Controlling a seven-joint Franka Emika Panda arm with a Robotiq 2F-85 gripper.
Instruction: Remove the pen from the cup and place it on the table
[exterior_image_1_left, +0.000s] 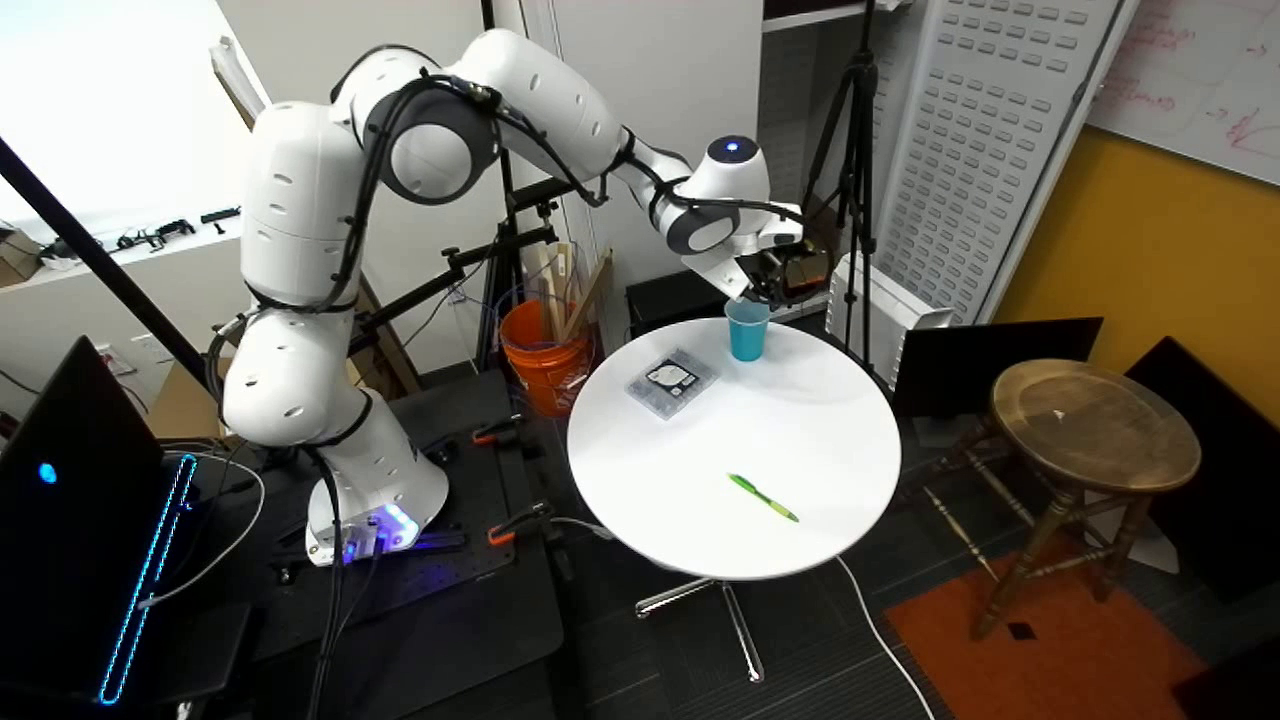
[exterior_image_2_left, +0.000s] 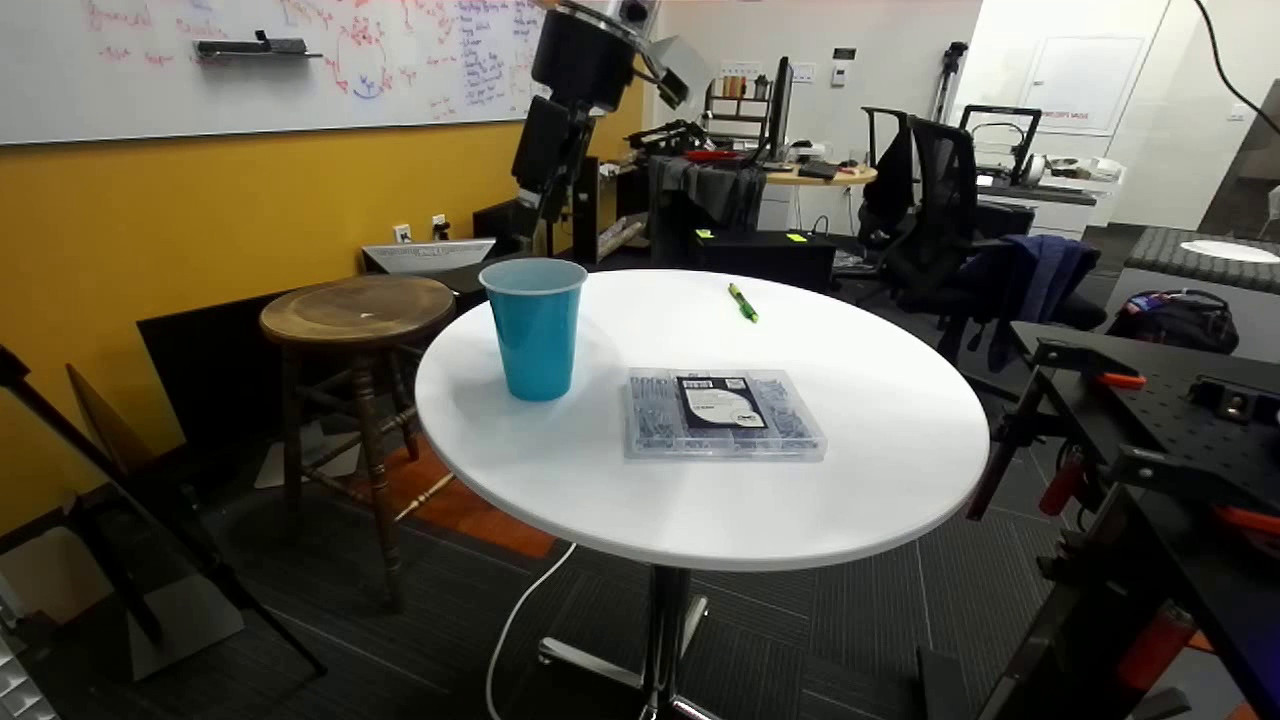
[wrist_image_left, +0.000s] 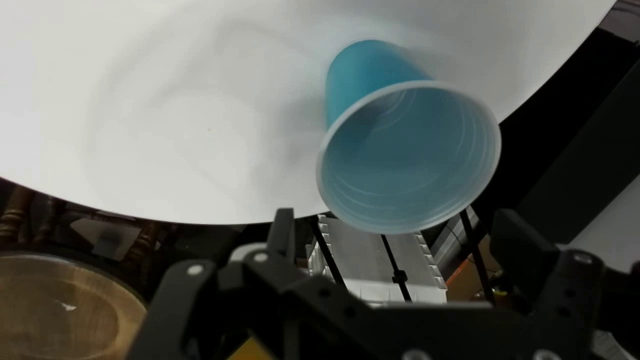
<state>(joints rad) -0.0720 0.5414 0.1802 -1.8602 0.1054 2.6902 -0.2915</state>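
Smooth, round and white, the counter (exterior_image_1_left: 840, 440) stands on a metal pedestal (exterior_image_2_left: 669, 615). Spread wide, the claw (wrist_image_left: 395, 220) is near the teal cup (exterior_image_2_left: 538, 335), which stands upright and shows faint rings around its inner wall. Near it, a clear plastic case (exterior_image_2_left: 725, 440) holds small grey pieces (exterior_image_2_left: 655, 408). Well apart from the cup, the slim, bright green pen (exterior_image_1_left: 763, 497) lies on the counter. Past the edge, an orange bucket (exterior_image_1_left: 548, 375) holds wooden slats (exterior_image_1_left: 587, 297).

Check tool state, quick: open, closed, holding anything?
Tool: open, holding nothing; pen lies on table.
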